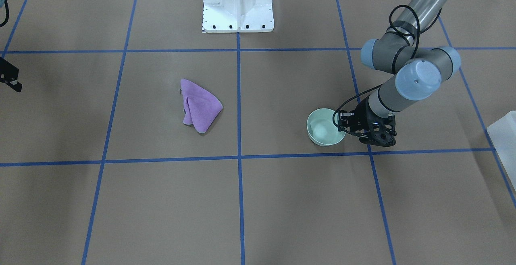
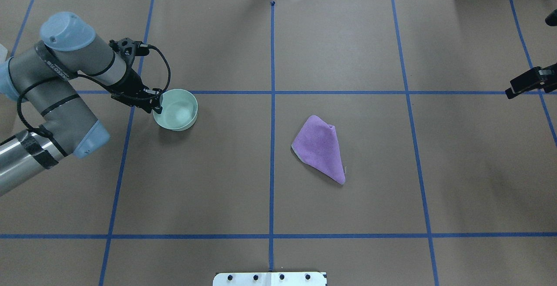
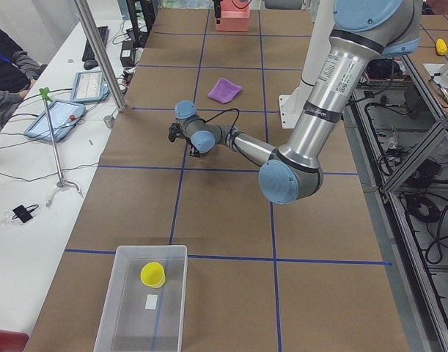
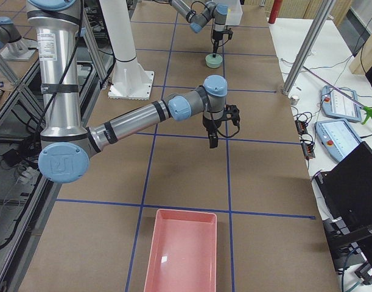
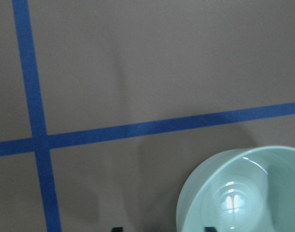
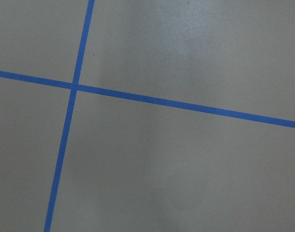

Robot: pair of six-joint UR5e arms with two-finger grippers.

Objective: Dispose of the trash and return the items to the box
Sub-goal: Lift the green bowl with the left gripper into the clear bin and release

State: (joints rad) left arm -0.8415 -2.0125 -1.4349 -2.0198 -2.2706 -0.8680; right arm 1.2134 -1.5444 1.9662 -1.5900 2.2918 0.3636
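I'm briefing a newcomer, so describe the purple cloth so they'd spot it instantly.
Start at the brown paper-covered table gridded with blue tape, and find the central line running away from the robot. The purple cloth lies just on the robot's right of it, a folded triangular heap. Unlike the round pale green bowl across the line, it is soft and flat.

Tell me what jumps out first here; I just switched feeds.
The left gripper is down at the rim of a mint-green bowl, jaws open astride its wall. A crumpled purple cloth lies alone near the table's middle. At the robot's left end, a clear box holds a yellow cup.
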